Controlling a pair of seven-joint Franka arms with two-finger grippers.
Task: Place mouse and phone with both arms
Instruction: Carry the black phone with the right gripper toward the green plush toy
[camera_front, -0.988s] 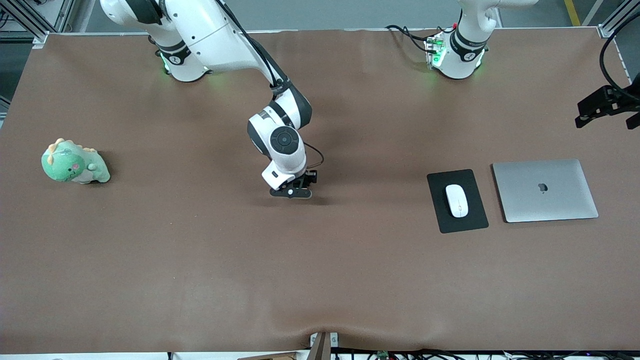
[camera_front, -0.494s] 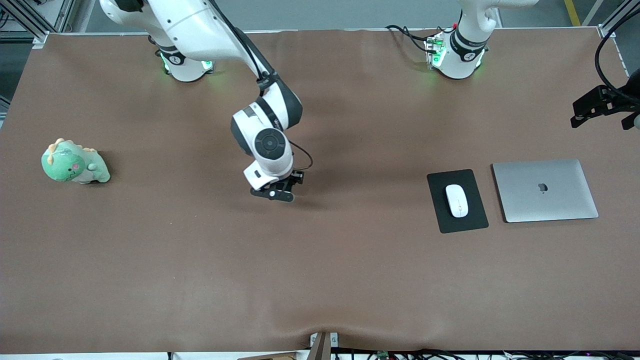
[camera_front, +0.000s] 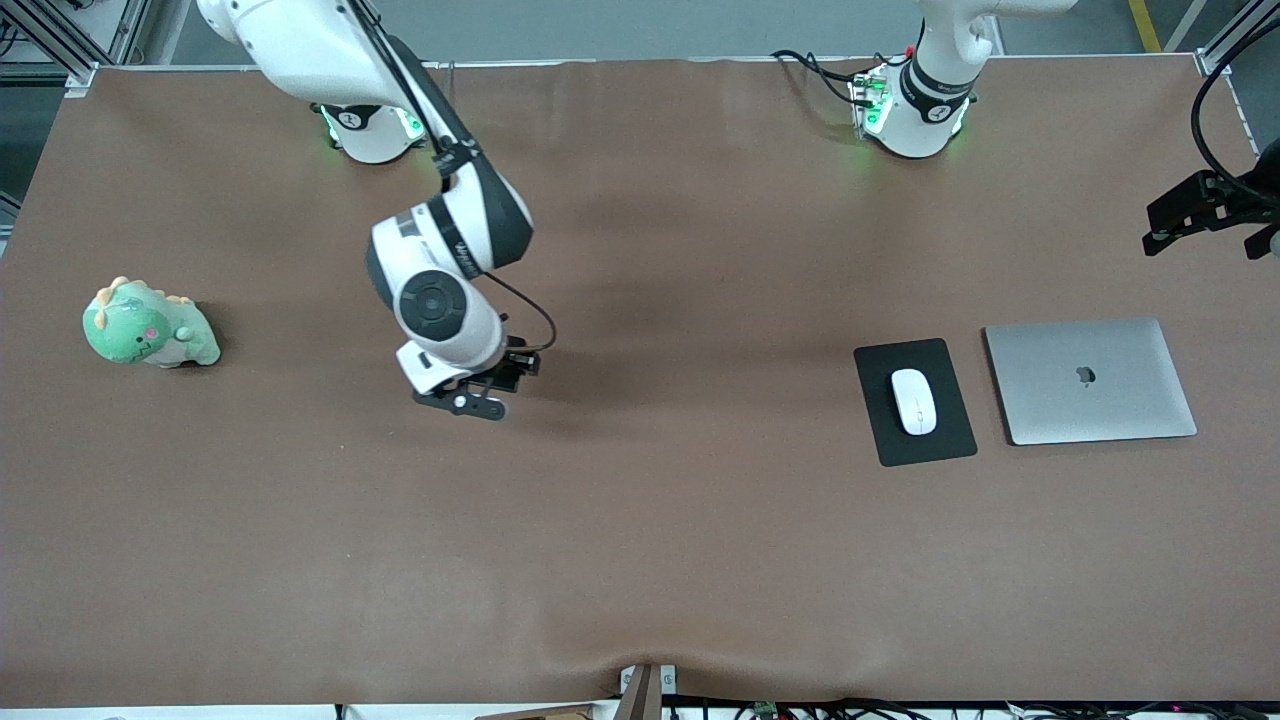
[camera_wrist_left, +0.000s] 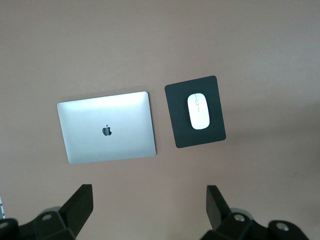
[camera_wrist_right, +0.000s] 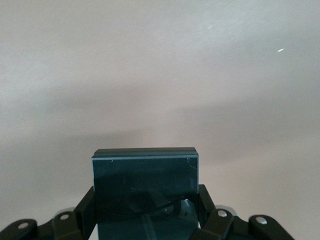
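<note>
The right gripper (camera_front: 470, 398) had its fingers (camera_wrist_right: 87, 207) clamped tight on the phone (camera_wrist_right: 145, 192), a dark glossy slab that stuck up between them in the right wrist view. It hung over bare brown table (camera_front: 640, 560), roughly between the plush dinosaur and the middle of the table, nothing under it but cloth. The right arm (camera_front: 440, 250) came down to it from its base at the top edge.

The left gripper (camera_wrist_left: 150, 212) had its fingers (camera_wrist_left: 80, 202) spread wide with nothing in them, and it sat up high at the left arm's end of the table, looking down at the gear below.

The mouse (camera_front: 913, 401) lay on the black mouse pad (camera_front: 915, 450), about centred on it. Just beside the pad, closer to the left arm's end, was a closed silver laptop (camera_front: 1090, 380). The green plush dinosaur (camera_front: 148, 325) sat well apart from all that, at the right arm's end.
</note>
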